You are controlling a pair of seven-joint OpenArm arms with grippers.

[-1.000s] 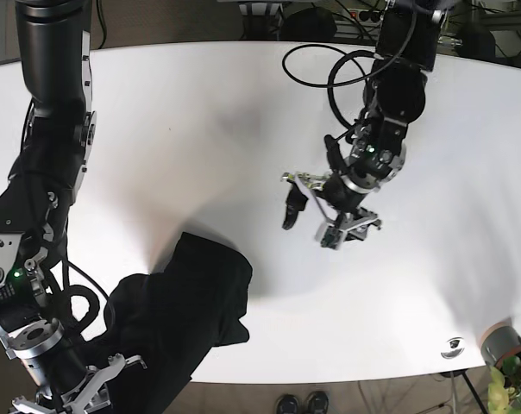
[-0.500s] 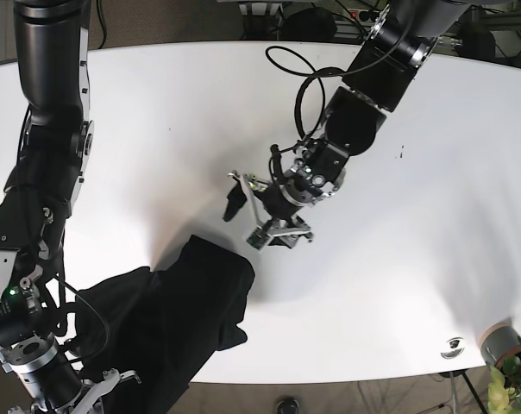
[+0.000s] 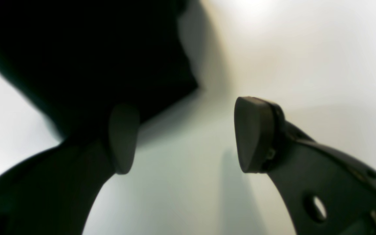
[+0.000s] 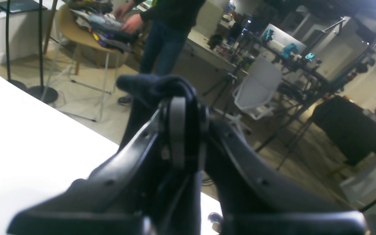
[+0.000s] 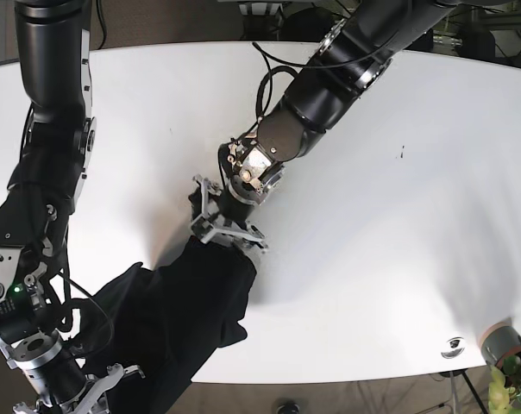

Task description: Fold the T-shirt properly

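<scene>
Right at the fingertips of the left gripper [image 5: 228, 226] sits the upper corner of the black T-shirt [image 5: 187, 315], and that's basically the whole story for the next move. In the left wrist view the two fingers [image 3: 255, 133] are spread wide apart with nothing between them but bare white table [image 5: 398, 259]. The dark fabric edge [image 3: 109, 65] lies just beyond and to the side of one pad, which looks like it's at or over the cloth already, while the other pad hangs over bare table. So the shirt is ahead of that gripper and off to one side, not centred in the gap.

The shirt itself is a crumpled heap at the near edge of the table, long axis running diagonally from that corner down toward the right gripper [image 4: 183, 130]. Part of it seems to spill over the table edge, though I can't tell how much.

The right gripper's fingers look clamped together in its wrist view, with dark cloth bunched over the tips, so I'd say it's pinching the far end of the shirt. Not totally sure from the base view since it's low and half cropped.

My guess: the left arm needs to shift sideways so the corner edge lands between the pads, then close.
</scene>
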